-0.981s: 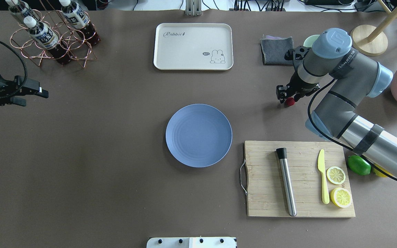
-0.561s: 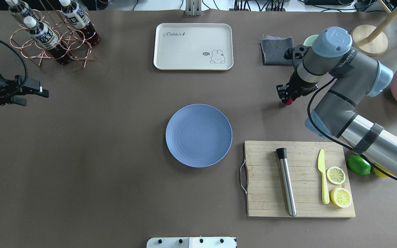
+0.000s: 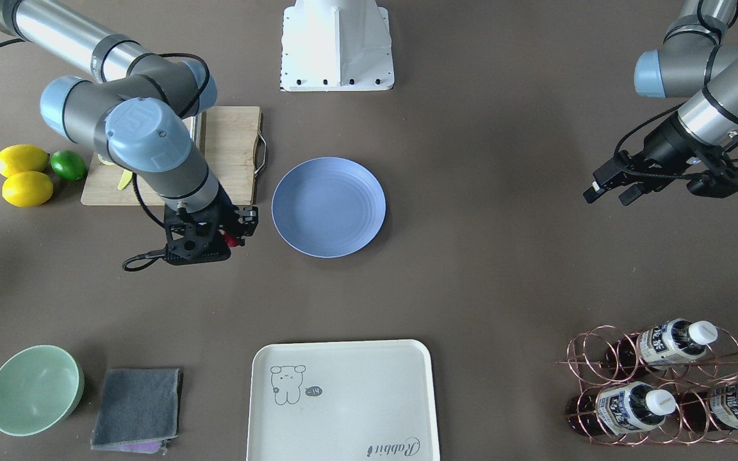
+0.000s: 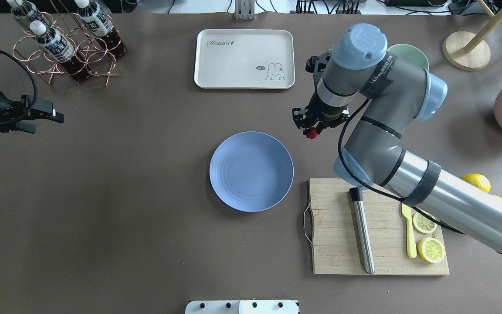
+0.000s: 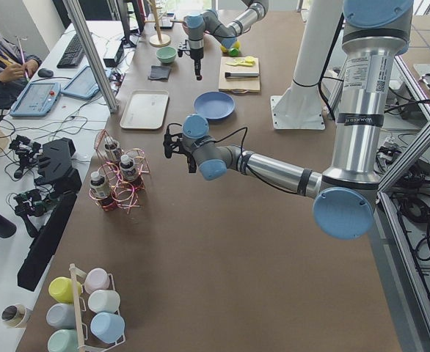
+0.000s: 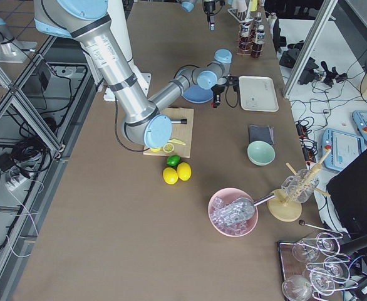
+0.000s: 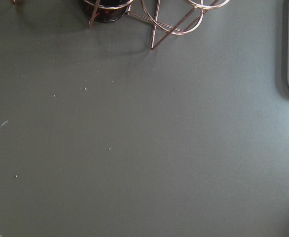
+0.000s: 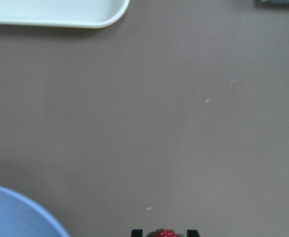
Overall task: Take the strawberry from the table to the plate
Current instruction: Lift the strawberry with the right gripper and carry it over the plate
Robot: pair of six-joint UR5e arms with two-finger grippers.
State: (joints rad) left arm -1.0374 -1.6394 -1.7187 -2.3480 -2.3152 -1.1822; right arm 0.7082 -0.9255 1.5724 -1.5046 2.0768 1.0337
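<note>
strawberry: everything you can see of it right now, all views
The strawberry is a tiny, dark-red, bumpy berry, glossy in the right wrist view. It is clamped in the right gripper, whose fingers hide much of it, so only its lower end shows. It hangs over bare table, just outside the rim of the blue plate, not yet over it. Its height above the surface is unclear.

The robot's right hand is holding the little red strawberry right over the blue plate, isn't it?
Not quite. The right gripper does hold the strawberry, but not over the plate. It is over bare table, just beside the plate's rim. The overhead exterior view shows this, and the right wrist-mounted view has only the plate's edge off in one corner.
</note>
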